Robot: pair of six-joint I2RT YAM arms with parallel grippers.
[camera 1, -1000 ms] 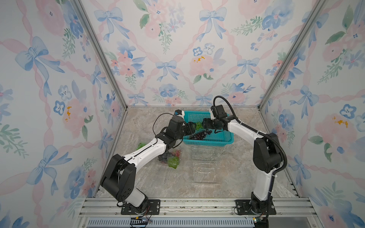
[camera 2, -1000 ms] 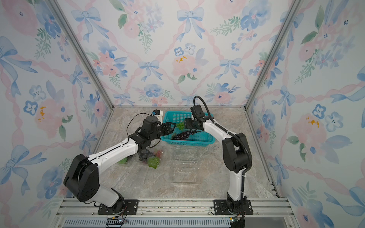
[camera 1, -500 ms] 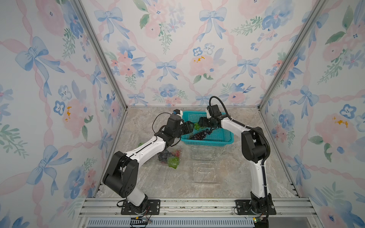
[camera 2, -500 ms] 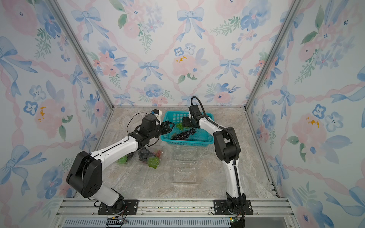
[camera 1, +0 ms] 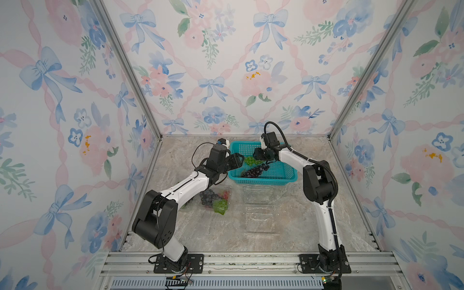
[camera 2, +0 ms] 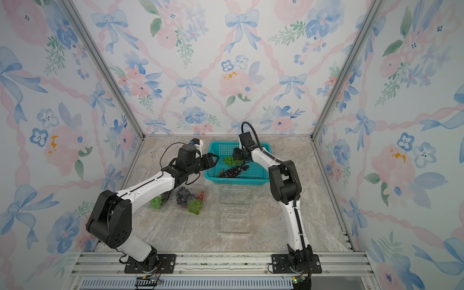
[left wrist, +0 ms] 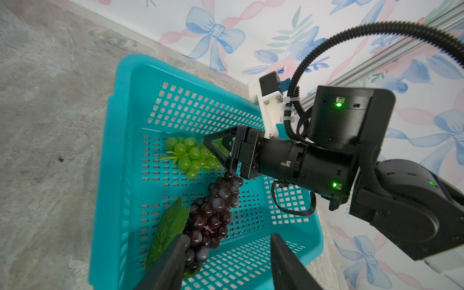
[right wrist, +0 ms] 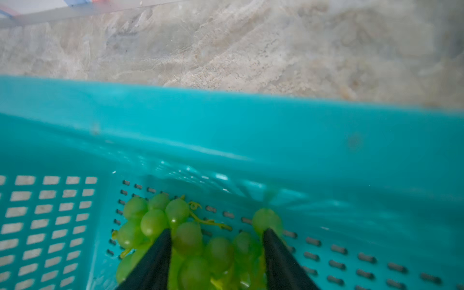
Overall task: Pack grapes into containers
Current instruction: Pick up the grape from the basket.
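Right wrist view: right pincer [right wrist: 217, 233] closing around the round-berried green grape bunch [right wrist: 153, 223] — bunch lies on the floor of the teal perforated plastic basket [right wrist: 226, 125]. Left pincer [left wrist: 228, 241] open, empty, over the dark purple grape bunch [left wrist: 216, 208] — same basket. Clear plastic clamshell box [camera 1: 258, 195] on grey marbled worktop [camera 1: 288, 226], just beside basket.

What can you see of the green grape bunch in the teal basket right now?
The green bunch is a small cluster of glossy, round, light-green berries that look plastic, with a thin yellow-green stem and curly tendril. It lies on the perforated floor of the teal basket, near one wall, close beside the dark purple bunch; whether they touch is unclear. The right tool has its fingers on either side of several berries; a firm grip cannot be confirmed.
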